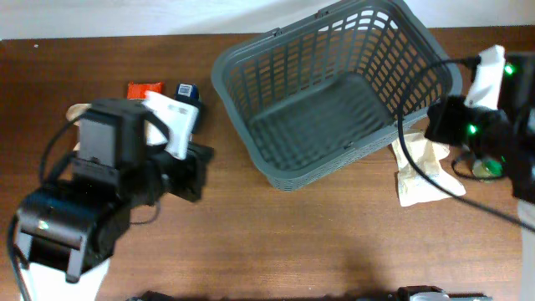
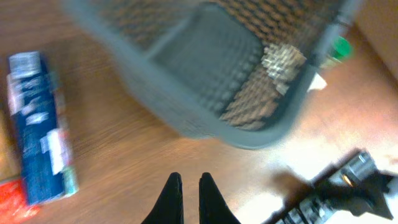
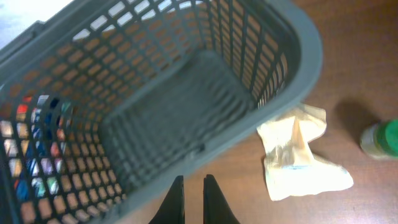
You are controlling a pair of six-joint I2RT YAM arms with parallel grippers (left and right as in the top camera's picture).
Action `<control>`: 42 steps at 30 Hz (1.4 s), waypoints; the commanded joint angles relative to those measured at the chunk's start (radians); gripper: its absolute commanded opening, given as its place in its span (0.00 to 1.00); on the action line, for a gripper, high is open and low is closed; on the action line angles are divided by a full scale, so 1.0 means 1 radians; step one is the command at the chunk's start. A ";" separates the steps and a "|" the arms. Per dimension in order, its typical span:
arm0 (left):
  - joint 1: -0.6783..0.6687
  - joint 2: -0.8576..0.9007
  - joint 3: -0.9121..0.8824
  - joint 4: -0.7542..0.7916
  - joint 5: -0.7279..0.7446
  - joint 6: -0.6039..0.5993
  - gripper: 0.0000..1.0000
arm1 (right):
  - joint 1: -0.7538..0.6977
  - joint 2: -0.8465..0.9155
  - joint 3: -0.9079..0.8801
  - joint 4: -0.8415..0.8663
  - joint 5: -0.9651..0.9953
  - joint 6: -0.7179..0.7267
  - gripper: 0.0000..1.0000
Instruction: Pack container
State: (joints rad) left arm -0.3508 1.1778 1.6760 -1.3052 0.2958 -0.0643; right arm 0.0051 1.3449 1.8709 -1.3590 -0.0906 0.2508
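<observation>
— So, what takes up the most room?

— From overhead, the brown wooden counter (image 1: 318, 242) fills nearly the whole view. Next comes the large dark grey plastic shopping basket (image 1: 322, 117), rectangular with slotted lattice sides and a thick rim. It stands on the counter toward 1 o'clock from the middle, turned at an angle, and its floor is bare.

— And the arms?

— The black left arm (image 1: 92, 192) bulks at 8 o'clock of the counter. The right arm (image 1: 485, 125), with green lights and a white part, sits at 3 o'clock, just beside the basket's far end.

— Any loose goods?

— A crumpled cream paper packet (image 1: 418, 171) lies on the counter at 4 o'clock of the basket, close under its rim. At 9 o'clock of the basket lies a long blue printed packet (image 2: 37, 124), with a long brown-and-gold packet with red ends (image 1: 144, 89) near it. A small jar with a green lid (image 3: 379, 140) stands at 3 o'clock of the cream packet, apart from it.

— How are the pincers?

— The left pincer (image 2: 189, 180) has its dark fingers drawn together, only a sliver between them, gripping nothing, above bare wood short of the basket's rim. The right pincer (image 3: 193, 183) looks the same, equally empty, over the basket's near wall.
</observation>
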 commanded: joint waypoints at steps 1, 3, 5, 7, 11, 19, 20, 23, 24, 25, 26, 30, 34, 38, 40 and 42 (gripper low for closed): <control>-0.156 -0.003 0.051 -0.032 -0.073 0.008 0.02 | -0.006 0.026 0.009 0.055 0.038 -0.008 0.04; -0.298 -0.001 0.054 -0.049 -0.130 -0.042 0.02 | -0.007 0.055 0.009 0.122 0.085 -0.008 0.04; -0.388 0.018 0.054 -0.080 -0.185 -0.055 0.02 | -0.021 0.081 0.009 0.152 0.084 -0.007 0.04; -0.447 0.051 0.054 -0.103 -0.215 -0.055 0.02 | -0.042 0.106 0.009 0.164 0.084 -0.007 0.04; -0.563 0.158 0.054 -0.128 -0.308 -0.050 0.02 | -0.080 0.158 0.009 0.169 0.061 -0.008 0.04; -0.628 0.328 0.055 -0.074 -0.335 -0.009 0.02 | -0.086 0.253 0.009 0.172 0.062 -0.011 0.04; -0.628 0.337 0.055 -0.068 -0.334 -0.005 0.02 | -0.086 0.262 0.009 0.172 0.061 -0.011 0.04; -0.628 0.357 0.055 -0.042 -0.334 0.013 0.02 | -0.086 0.281 0.008 0.171 0.062 -0.011 0.04; -0.628 0.364 0.055 -0.029 -0.338 0.013 0.02 | -0.086 0.290 0.008 0.171 0.062 -0.011 0.04; -0.628 0.371 0.055 -0.018 -0.338 0.029 0.02 | -0.086 0.298 0.008 0.170 0.062 -0.011 0.04; -0.628 0.377 0.055 -0.015 -0.338 0.036 0.02 | -0.086 0.302 0.008 0.169 0.062 -0.011 0.04; -0.628 0.414 0.055 -0.014 -0.346 0.037 0.02 | -0.086 0.330 0.008 0.151 0.062 -0.011 0.04; -0.628 0.441 0.055 -0.011 -0.381 0.058 0.02 | -0.086 0.341 0.007 0.126 0.062 -0.011 0.04; -0.605 0.450 0.055 -0.011 -0.454 0.058 0.02 | -0.086 0.341 0.006 0.081 0.062 -0.011 0.04; -0.576 0.450 0.055 -0.013 -0.454 0.058 0.02 | -0.086 0.341 0.006 0.060 0.062 -0.011 0.04; -0.535 0.450 0.055 -0.014 -0.454 0.058 0.02 | -0.086 0.341 0.006 0.038 0.062 -0.011 0.04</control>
State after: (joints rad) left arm -0.9386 1.6199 1.7172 -1.3201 -0.1135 -0.0189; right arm -0.0734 1.6768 1.8713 -1.2991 -0.0360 0.2493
